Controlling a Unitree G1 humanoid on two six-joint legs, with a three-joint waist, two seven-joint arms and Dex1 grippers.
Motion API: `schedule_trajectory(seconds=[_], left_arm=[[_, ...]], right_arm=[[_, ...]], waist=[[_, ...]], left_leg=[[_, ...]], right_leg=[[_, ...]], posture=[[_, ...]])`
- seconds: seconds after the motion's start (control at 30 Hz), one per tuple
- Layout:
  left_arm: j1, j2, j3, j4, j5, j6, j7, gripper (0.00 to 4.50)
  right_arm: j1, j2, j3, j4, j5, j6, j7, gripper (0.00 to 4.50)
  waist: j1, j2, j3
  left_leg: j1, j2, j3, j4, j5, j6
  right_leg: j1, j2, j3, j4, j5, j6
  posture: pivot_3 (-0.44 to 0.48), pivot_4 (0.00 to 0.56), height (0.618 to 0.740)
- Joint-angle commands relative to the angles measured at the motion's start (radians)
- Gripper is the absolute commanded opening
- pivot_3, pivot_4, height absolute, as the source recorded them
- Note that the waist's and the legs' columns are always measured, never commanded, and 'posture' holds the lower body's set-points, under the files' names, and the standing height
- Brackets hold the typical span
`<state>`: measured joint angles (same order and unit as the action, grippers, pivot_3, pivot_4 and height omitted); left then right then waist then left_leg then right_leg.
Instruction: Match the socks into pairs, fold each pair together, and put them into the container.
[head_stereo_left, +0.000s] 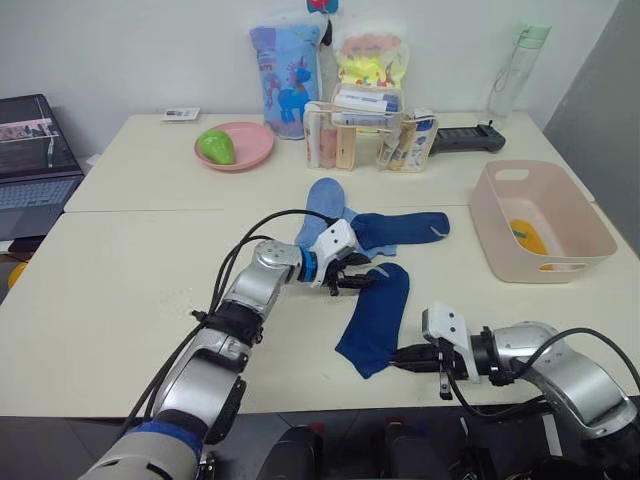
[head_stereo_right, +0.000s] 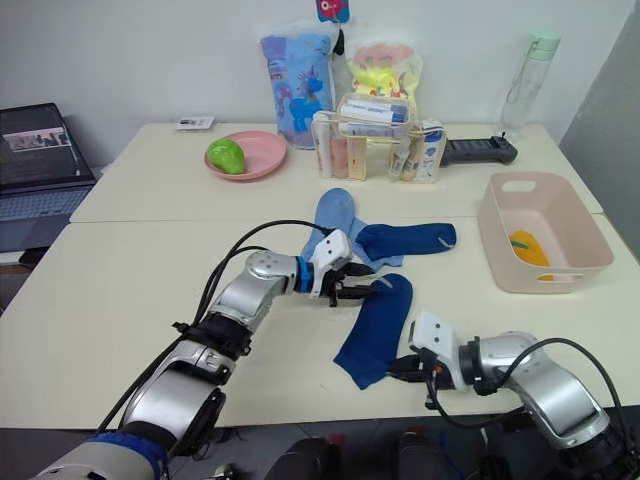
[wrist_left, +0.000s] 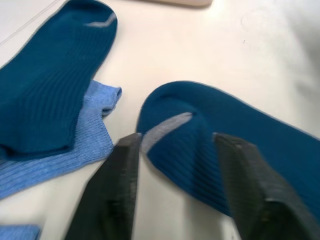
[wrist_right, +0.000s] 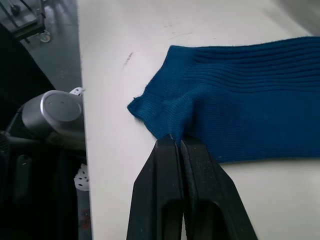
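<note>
Silver arms, black cables, black-fingered left end effector (head_stereo_left: 352, 283).

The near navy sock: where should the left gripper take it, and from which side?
At the toe end of the near navy sock, coming from the left. It lies flat, and the open left gripper already straddles that rounded end. The right gripper pinches the cuff edge, so the toe is the free end.
</note>
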<state>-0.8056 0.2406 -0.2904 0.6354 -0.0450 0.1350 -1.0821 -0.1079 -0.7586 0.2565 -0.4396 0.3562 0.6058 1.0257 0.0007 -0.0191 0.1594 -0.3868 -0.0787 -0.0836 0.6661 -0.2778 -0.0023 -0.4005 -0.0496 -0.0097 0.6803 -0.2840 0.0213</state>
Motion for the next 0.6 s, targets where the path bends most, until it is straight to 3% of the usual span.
schedule_trajectory(seconds=[0.03,0.07,0.17,0.4,0.53,0.6], left_arm=[[-0.033,-0.01,-0.043,0.062,0.06,-0.065,-0.001,2.85],[-0.037,-0.012,-0.047,0.077,0.066,-0.076,-0.005,2.85],[-0.051,-0.025,-0.051,0.124,0.084,-0.109,0.004,2.19],[-0.048,-0.012,-0.021,0.121,0.066,-0.112,-0.003,0.02],[0.002,0.026,0.004,0.04,0.052,-0.06,0.016,0.02],[0.084,0.057,0.04,-0.093,0.033,0.015,0.058,0.02]], right_arm=[[0.007,-0.011,-0.02,-0.049,0.031,0.013,0.009,0.0],[0.007,-0.011,-0.02,-0.05,0.034,0.015,0.006,0.0],[0.014,-0.014,-0.016,-0.052,0.034,0.013,0.002,0.0],[0.028,-0.039,-0.049,-0.037,0.024,-0.012,-0.003,0.0],[0.03,-0.059,-0.091,-0.01,0.013,-0.042,-0.007,0.0],[0.012,-0.072,-0.11,0.047,-0.041,-0.098,-0.034,0.0]], waist=[[0.0,0.0,0.0],[0.0,0.0,0.0],[0.0,0.0,0.0],[0.0,0.0,0.0],[-0.004,0.0,0.0],[-0.005,0.0,0.0]], left_leg=[[0.0,0.0,0.0,0.0,0.0,0.0],[0.0,0.0,0.0,0.0,0.0,0.0],[0.0,0.0,0.0,0.0,0.0,0.0],[0.0,0.0,0.0,0.0,0.0,0.0],[0.0,0.0,0.0,0.0,0.0,0.0],[0.0,0.001,0.0,-0.001,0.0,0.0]], right_leg=[[0.0,0.0,0.0,0.0,0.0,0.0],[0.0,0.0,0.0,0.0,0.0,0.0],[0.0,0.0,0.0,0.0,0.0,0.0],[0.0,0.0,0.0,0.0,0.0,0.0],[0.0,0.0,0.0,0.0,0.0,0.0],[-0.001,0.0,0.0,0.0,0.0,0.0]], posture=[[0.0,0.15,0.74],[0.0,0.15,0.74],[0.0,0.15,0.74],[0.0,0.15,0.74],[0.0,0.15,0.74],[0.0,0.15,0.74]])
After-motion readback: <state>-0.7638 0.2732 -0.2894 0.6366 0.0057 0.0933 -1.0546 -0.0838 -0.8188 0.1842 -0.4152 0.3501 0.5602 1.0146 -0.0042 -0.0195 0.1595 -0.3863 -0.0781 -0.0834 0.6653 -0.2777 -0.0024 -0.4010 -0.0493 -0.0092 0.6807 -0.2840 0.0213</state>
